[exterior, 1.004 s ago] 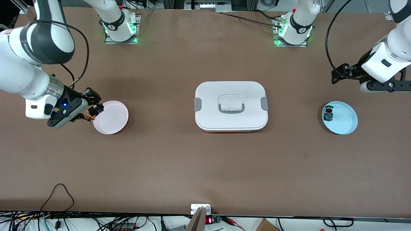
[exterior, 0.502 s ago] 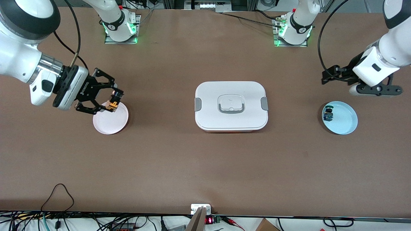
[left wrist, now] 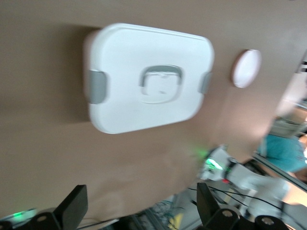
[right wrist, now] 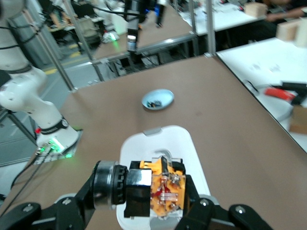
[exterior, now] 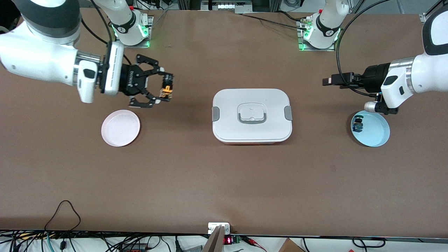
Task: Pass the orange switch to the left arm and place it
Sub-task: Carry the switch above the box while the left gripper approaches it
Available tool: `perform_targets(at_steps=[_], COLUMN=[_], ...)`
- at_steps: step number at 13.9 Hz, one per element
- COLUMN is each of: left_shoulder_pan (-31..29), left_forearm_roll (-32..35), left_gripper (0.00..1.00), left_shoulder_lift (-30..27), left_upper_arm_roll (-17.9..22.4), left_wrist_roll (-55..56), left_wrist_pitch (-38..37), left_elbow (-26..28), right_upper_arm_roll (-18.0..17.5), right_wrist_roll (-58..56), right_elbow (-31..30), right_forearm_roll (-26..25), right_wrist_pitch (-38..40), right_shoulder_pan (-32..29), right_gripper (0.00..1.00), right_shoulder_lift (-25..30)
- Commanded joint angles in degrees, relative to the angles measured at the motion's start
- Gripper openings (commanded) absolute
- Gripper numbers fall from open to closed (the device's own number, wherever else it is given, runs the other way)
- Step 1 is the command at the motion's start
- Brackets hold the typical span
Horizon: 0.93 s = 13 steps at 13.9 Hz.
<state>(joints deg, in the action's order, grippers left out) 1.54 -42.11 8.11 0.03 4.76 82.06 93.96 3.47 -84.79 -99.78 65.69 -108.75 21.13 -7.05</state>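
Note:
My right gripper (exterior: 167, 89) is shut on the orange switch (exterior: 163, 90) and holds it in the air over the table between the pink plate (exterior: 120, 127) and the white box (exterior: 252, 115). In the right wrist view the switch (right wrist: 165, 189) sits sideways between the fingers of the right gripper (right wrist: 148, 203), with the box (right wrist: 163, 141) under it. My left gripper (exterior: 328, 81) hangs over the table between the box and the blue plate (exterior: 376, 134), pointing toward the box. In the left wrist view the left gripper (left wrist: 141, 199) is open and empty, facing the box (left wrist: 120, 96).
The blue plate holds a small black component with a blue-green top (exterior: 357, 124). The pink plate, bare, also shows in the left wrist view (left wrist: 246, 68). The blue plate shows in the right wrist view (right wrist: 158, 99). Cables lie along the table edge nearest the front camera.
My right gripper has lifted the orange switch off the pink plate and carried it toward the box. My left gripper has swung from by the blue plate toward the box.

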Motion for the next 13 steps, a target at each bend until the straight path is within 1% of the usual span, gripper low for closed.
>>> perform_targets(at_steps=[1,3,6,7,9,10,12,13], left_shoulder_pan=[-0.66,-0.75,-0.57,-0.57,-0.57,-0.57,-0.48,-0.31], left_forearm_roll=[-14.09,-22.36,-34.49,-36.27,-36.64,-37.25,-43.81,-46.28], left_gripper=[1.00,1.00,1.00,1.00,1.00,1.00,1.00,1.00], left_shoulder_lift=[2.78,2.43,0.24,-1.24,-3.36,-3.37,-3.02,-2.93], left_upper_arm_roll=[-0.12,-0.20,-1.52,-2.57,-7.30,-10.02,-13.64,-14.35], left_wrist_roll=[-3.60,-5.37,-8.44,-9.84,-12.48,-12.67,-12.84,-12.84], left_wrist_pitch=[-1.73,-1.73,-0.25,1.85,8.95,12.91,19.51,20.41], left_elbow=[-0.37,1.83,8.58,10.69,13.25,13.26,13.26,13.18], right_upper_arm_roll=[0.49,0.49,0.49,0.49,0.49,0.49,0.49,0.49], right_wrist_roll=[-8.69,-14.68,-15.67,-16.02,-16.38,-16.55,-18.56,-19.09], right_elbow=[-0.15,-0.32,-0.24,-0.24,-0.24,-0.24,-0.24,-0.32], right_forearm_roll=[8.46,16.27,23.85,26.74,31.67,33.52,37.04,37.49], right_wrist_pitch=[0.91,1.35,2.23,1.88,1.62,1.44,1.18,0.57], right_shoulder_pan=[3.21,4.79,5.85,6.72,8.05,8.57,9.71,9.81], right_gripper=[0.00,0.00,0.00,0.00,0.00,0.00,0.00,0.00], right_shoulder_lift=[-1.38,-3.05,-4.20,-4.46,-5.43,-5.78,-6.57,-6.58])
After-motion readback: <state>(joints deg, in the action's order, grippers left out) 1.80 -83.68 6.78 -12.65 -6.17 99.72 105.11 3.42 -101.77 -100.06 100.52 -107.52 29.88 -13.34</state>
